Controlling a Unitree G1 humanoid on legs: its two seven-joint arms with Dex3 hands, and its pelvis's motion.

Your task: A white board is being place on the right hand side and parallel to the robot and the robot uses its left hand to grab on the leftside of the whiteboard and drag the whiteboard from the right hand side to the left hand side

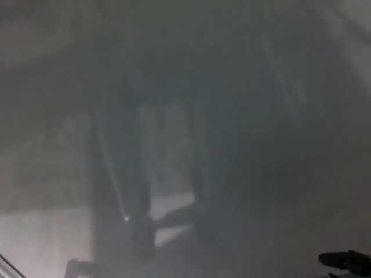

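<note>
The whiteboard [232, 116] fills nearly the whole head view as a dim grey glossy surface with blurred reflections of the robot on it. Only a thin strip of its left frame edge [7, 265] shows at the bottom left corner. My left hand is out of the picture, beyond that edge. A small dark part of my right hand [346, 260] pokes in at the bottom right, in front of the board; whether it touches the board cannot be made out.
</note>
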